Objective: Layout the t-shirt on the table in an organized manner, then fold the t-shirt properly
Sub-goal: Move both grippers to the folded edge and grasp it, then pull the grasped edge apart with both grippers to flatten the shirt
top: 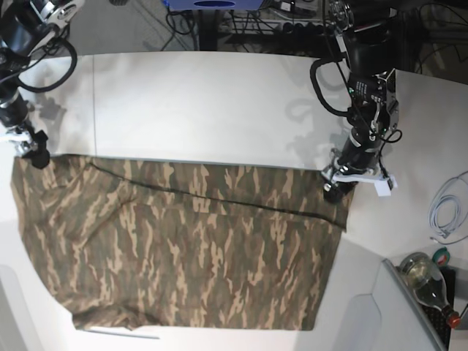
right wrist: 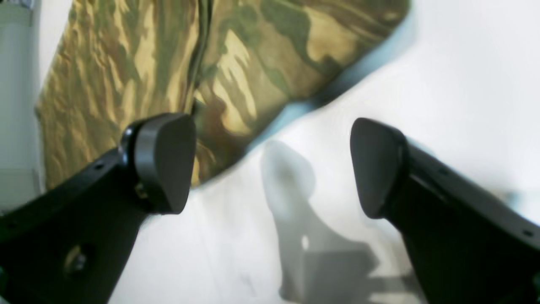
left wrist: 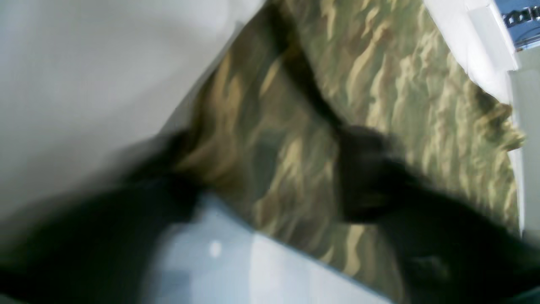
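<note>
The camouflage t-shirt (top: 183, 248) lies spread across the lower half of the base view on the white tabletop (top: 205, 102), mostly flat, with a dark seam or fold line running from upper left toward the right edge and a bunched corner at the bottom left.

The left gripper (top: 335, 186) sits at the shirt's upper right corner in the base view. In the left wrist view its jaws are blurred, dark shapes on either side of a ridge of camouflage cloth; they look part-way closed around the fabric edge, but whether the grip is made I cannot tell.

The right gripper (right wrist: 272, 164) stands with its jaws spread wide and nothing between them, only bare tabletop. One of its pads (right wrist: 164, 160) hangs just beside the shirt's edge. In the base view this arm is at the shirt's upper left corner.

The shirt reads as light, limp cloth: it will drape, wrinkle and drag rather than hold shape, and the smooth tabletop probably lets it slide easily. It is not fragile. The best holds look like the hemmed edges and corners, pinched so only the intended layers are taken, with both corners lifted together so the cloth stays taut and does not bunch.
</note>
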### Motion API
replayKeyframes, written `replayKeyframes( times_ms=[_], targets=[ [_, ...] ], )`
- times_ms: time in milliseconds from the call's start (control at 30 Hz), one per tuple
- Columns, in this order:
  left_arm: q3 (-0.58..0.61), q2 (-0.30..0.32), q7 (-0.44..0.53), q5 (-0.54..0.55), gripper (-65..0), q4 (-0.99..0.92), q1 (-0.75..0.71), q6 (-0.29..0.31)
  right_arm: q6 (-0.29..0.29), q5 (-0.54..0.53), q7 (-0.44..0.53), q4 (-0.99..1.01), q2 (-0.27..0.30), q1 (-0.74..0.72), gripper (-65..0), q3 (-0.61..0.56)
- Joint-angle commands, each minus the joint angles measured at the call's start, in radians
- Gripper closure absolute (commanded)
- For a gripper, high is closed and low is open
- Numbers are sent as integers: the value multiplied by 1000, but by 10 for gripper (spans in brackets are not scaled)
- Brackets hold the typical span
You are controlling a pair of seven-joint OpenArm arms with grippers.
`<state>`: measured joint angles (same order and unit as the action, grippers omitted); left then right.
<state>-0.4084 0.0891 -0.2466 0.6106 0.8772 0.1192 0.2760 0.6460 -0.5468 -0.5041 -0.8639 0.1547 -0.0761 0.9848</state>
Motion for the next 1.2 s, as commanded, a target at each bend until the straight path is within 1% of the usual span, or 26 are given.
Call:
replayKeyframes(
  times_ms=[0,33,67,100,233,367,433,500,533,567,600,633,700,733,767,800,867,933,967,1100,1167],
  targets=[
    [-1,2,-3,-1,-214,7,15,-5,11,-9,11,10,29,-27,-534,3],
    [-1,4,-3,-1,-165,1,20,-5,11,-9,11,28,36,-37,-534,3],
    [-1,4,-3,-1,-132,-6,27,-5,7,-9,12,47,42,-46,-534,3],
    [-1,4,-3,-1,-122,-19,27,-5,5,-9,26,70,47,-57,-533,4],
    [-1,5,-3,-1,-155,-25,29,-5,4,-9,114,153,50,-86,-531,4],
    [-1,5,-4,-1,-128,-26,29,-5,4,-9,137,226,76,-115,-530,3],
    [-1,5,-6,-1,-91,-26,29,-5,4,-9,150,275,92,-133,-528,3],
    [1,5,-7,-1,-25,-26,29,-5,4,-9,196,321,107,-153,-525,3],
    [1,5,-7,-1,0,-26,29,-5,4,-9,212,341,112,-159,-512,3],
    [1,5,-7,-1,0,-26,29,-5,4,-9,224,358,115,-167,-468,3],
    [1,5,-7,-1,0,-26,29,-5,4,-9,226,366,121,-173,-393,3],
    [1,5,-7,-1,0,-26,29,-5,4,-9,226,372,125,-176,-293,3],
    [1,5,-9,-2,0,-26,29,-5,4,-9,226,369,127,-176,-57,3],
    [3,5,-9,-2,0,-22,27,-8,4,-9,226,363,127,-176,0,3],
    [3,5,-10,-2,0,-20,24,-8,4,-9,216,363,127,-176,0,3],
    [3,5,-10,-2,0,-19,21,-8,4,-9,195,361,127,-175,-26,3],
    [3,7,-10,-2,0,-19,17,-8,4,-9,131,323,138,-167,0,3],
    [3,10,-12,-4,0,-19,-5,-8,4,-9,60,255,144,-138,0,3],
    [3,22,-12,-2,0,-8,-22,-8,4,-9,32,214,144,-123,-2,3],
    [4,30,-21,-2,0,116,-118,-8,4,-8,-54,99,144,-69,-2,3],
    [1,33,-73,-1,0,193,-160,-10,4,-6,-83,68,145,-46,-2,-4]
  ],
)
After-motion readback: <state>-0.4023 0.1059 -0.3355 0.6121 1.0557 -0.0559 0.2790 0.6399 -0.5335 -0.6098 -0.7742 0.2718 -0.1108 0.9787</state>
